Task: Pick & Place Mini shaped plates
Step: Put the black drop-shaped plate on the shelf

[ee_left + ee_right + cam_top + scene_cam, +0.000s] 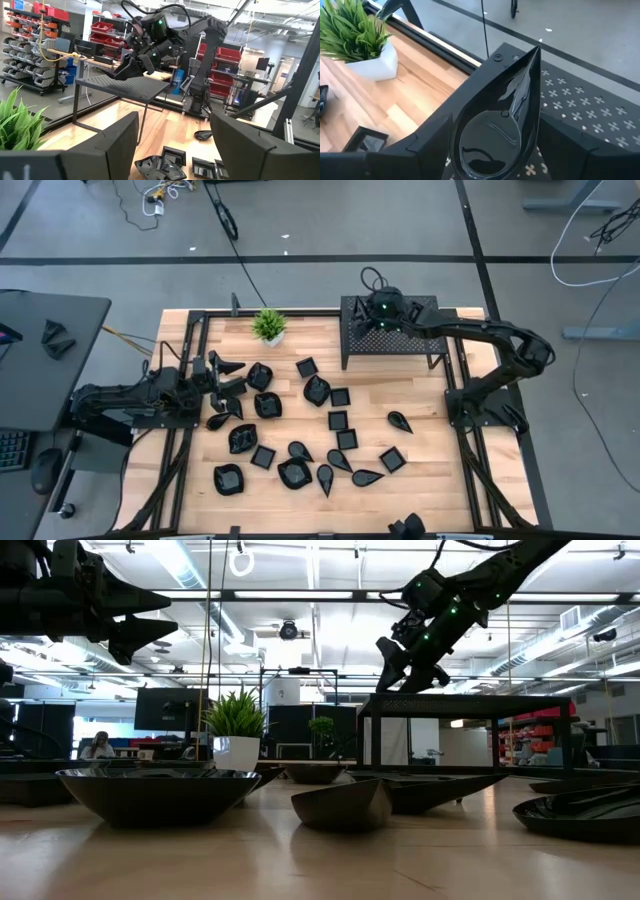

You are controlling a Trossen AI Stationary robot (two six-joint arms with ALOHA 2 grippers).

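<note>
My right gripper (380,308) hangs over the black perforated rack (395,332) at the table's far edge, shut on a glossy black teardrop plate (495,130). Many more mini shaped plates (300,472), square, teardrop and rounded, lie flat on the wooden table (420,460). My left gripper (228,380) waits open at the table's left side, raised above the nearest plates (160,167), with nothing between its fingers. My right gripper pinches the teardrop plate between its two fingers (427,142), across the wide rounded end's sides (457,150). The fingers slant down from the table's right side. The plate's pointed tip (536,50) points away from the wrist, and the plate sits hollow side up just over the rack's top.
A small green potted plant (269,326) stands at the far edge, left of the rack. Black frame rails (462,395) run along the table's sides. The plates crowd the table's middle and near part; bare wood shows between the rack and the plates.
</note>
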